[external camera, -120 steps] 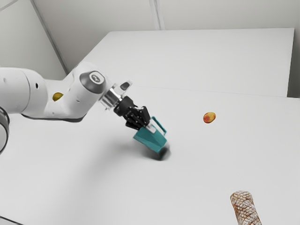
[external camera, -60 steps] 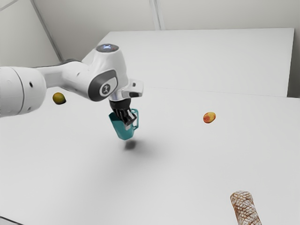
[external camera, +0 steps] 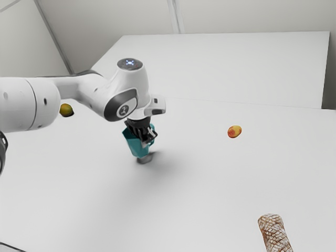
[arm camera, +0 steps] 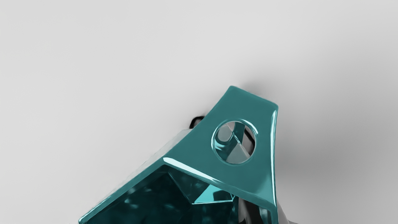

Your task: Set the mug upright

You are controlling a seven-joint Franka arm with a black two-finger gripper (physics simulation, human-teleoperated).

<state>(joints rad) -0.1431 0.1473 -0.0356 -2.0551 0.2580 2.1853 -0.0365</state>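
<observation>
White table [external camera: 210, 194], matte, thin seam running across it; flat pale surface [external camera: 226, 68] beyond the seam. Room: plain grey walls [external camera: 252, 16], dark corner line at the exterior view's left, vertical strip [external camera: 176, 16] mid-back. On the table, left to right in the exterior view: yellow-green fruit [external camera: 66, 109] near the arm [external camera: 16, 104], then mug [external camera: 137, 147] under the hand, orange-red fruit [external camera: 234, 132] well apart from it, scaly brown-and-white thing [external camera: 275, 232] toward the near edge, cut off by the frame.

Exterior view gives the mug's outside: mouth up, body tilted, base low over its shadow. Can't tell if the base touches the table. Wrist view gives the dark inside [arm camera: 149, 196], glossy rim, and a flat teal part [arm camera: 239, 105] with a round hole that shows grey and teal through it. One dark finger [arm camera: 250, 211] is inside the mouth.

Arm comes in from the exterior view's left, roughly level, then bends down at the wrist [external camera: 122, 102]. Hand points steeply down. Gripper [external camera: 146, 140] is pinching the mug's wall near the rim, one finger in, one out.
</observation>
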